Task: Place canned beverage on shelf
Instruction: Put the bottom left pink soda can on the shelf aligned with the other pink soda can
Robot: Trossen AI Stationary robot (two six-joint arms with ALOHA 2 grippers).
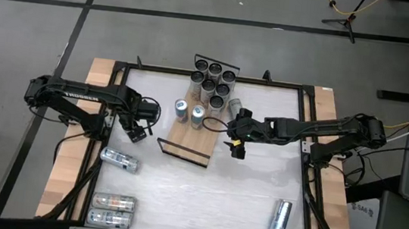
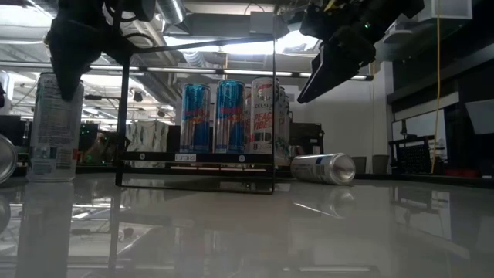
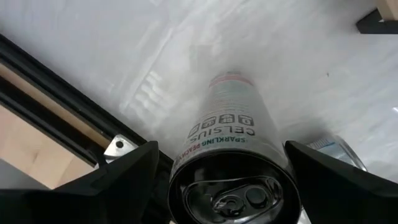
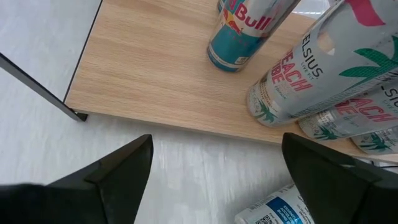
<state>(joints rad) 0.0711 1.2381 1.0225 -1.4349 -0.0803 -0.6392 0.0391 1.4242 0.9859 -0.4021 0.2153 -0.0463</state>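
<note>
The white worktop carries the shelf, a light-wood board lying at an angle near the far middle, with a black wire rail at each short end. On its far part stands a cluster of upright cans; two blue cans stand nearer the board's middle.

The left arm reaches in from the left side. Its left end effector hovers over the worktop just left of the shelf, fingers spread wide, with an upright Celsius can directly below and between them; the fingers are not touching it in the left wrist view. This can stands on the worktop, off the shelf, close to its left edge.

The right end effector hangs above the worktop to the right of the shelf, fingers spread and holding nothing. Just beyond it a can lying on its side rests on the worktop beside the shelf.

More cans lie on the worktop: a single can left of centre, a pair of cans at the near left corner, and a lone can at the near right.
</note>
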